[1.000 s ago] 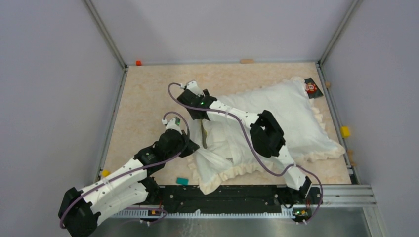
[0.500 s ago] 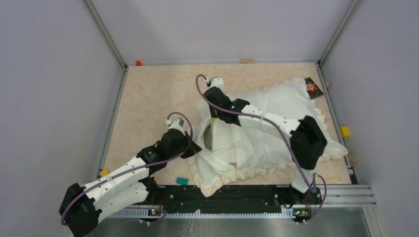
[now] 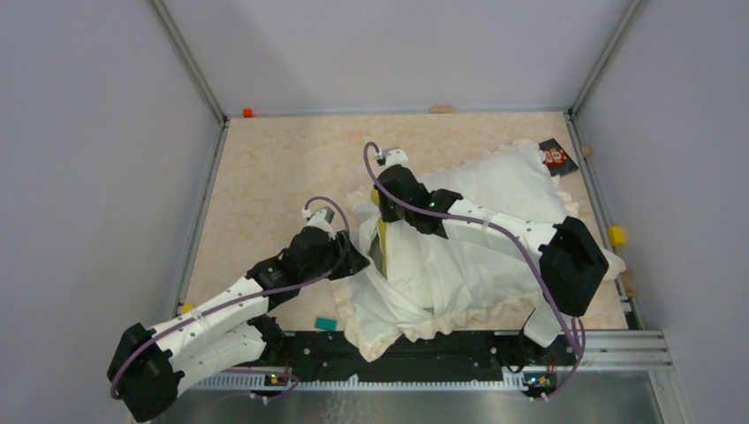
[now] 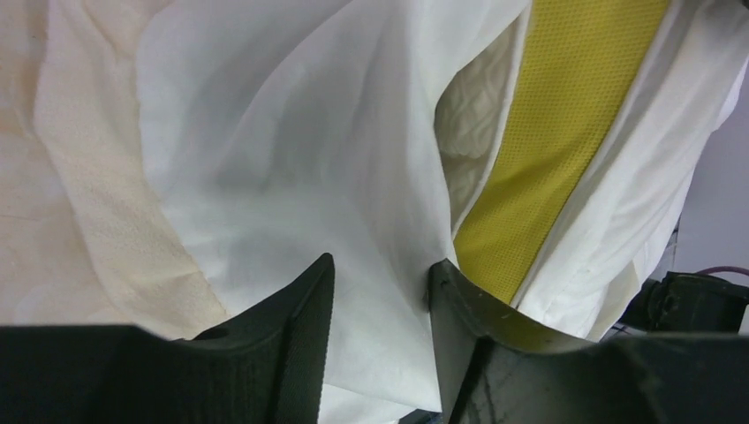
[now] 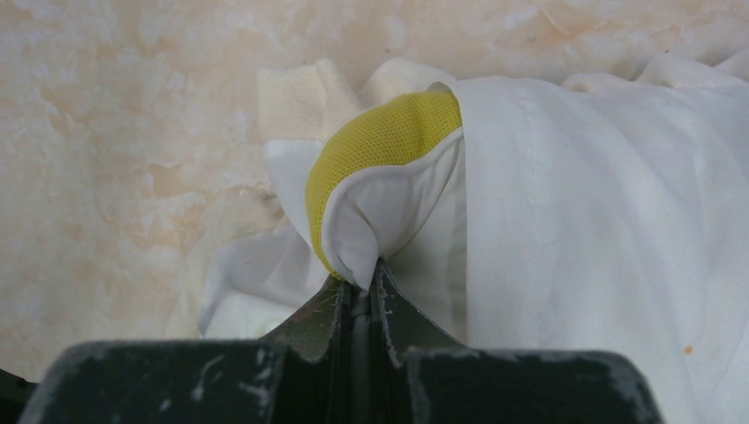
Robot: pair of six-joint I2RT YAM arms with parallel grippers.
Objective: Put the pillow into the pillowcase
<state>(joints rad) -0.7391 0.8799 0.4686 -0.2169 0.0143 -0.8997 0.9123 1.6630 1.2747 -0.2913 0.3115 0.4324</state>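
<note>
One end exposed: pillow (image 4: 565, 115), at pillowcase (image 4: 291, 159) mouth.
Left gripper (image 4: 380, 274): half open astride pillowcase fold.
Right gripper (image 5: 360, 283): clamped on pillow corner.
Bearing: exposed end 1 o'clock of left gripper.

We count 1 pillow (image 5: 389, 132) and 1 pillowcase (image 3: 495, 190) on 1 table (image 3: 283, 168). We see 2 robot arms, the left arm (image 3: 221, 309) and the right arm (image 3: 481, 228), with 2 grippers, the left gripper (image 4: 380, 269) and the right gripper (image 5: 360, 283). Around the edges we find 1 teal block (image 3: 326, 324), 1 orange piece (image 3: 248, 112), 1 black packet (image 3: 556, 156) and 2 yellow pieces, the left yellow piece (image 3: 187, 309) and the right yellow piece (image 3: 616, 236).
</note>
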